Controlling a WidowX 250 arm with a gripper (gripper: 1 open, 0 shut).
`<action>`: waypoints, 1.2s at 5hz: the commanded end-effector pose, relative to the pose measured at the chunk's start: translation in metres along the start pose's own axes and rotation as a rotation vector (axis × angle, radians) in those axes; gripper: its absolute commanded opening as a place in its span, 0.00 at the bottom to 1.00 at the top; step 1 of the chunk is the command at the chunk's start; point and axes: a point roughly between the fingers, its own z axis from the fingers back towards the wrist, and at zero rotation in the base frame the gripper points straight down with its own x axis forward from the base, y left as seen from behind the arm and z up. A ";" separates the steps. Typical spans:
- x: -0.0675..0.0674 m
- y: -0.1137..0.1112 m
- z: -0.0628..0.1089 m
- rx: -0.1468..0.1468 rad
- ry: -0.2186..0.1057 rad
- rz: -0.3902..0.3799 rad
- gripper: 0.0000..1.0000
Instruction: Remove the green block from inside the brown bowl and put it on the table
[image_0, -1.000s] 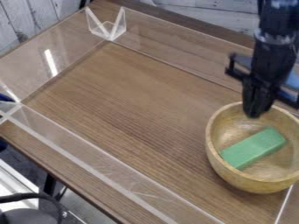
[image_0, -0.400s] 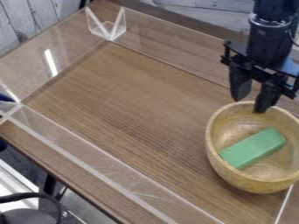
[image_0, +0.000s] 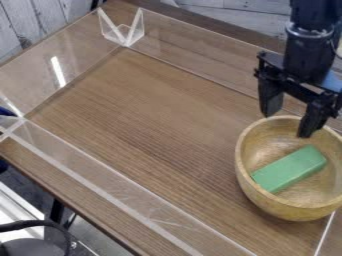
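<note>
**Block in bowl, fingers spread above far rim**

No writing or labels can be read. The block (image_0: 291, 170), bright green, smooth and elongated, is seen lying slantwise inside the tan bowl (image_0: 254, 175) at the table's (image_0: 147, 120) near right. The gripper (image_0: 294, 112) is held over the bowl's far rim, jaws apart, nothing clamped.

No readable text — no label, brand or number anywhere.
</note>
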 end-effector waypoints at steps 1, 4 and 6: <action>0.012 -0.005 0.007 -0.006 -0.049 -0.032 1.00; 0.015 -0.011 -0.025 -0.005 -0.001 -0.067 1.00; 0.014 -0.001 -0.032 0.011 0.027 -0.041 1.00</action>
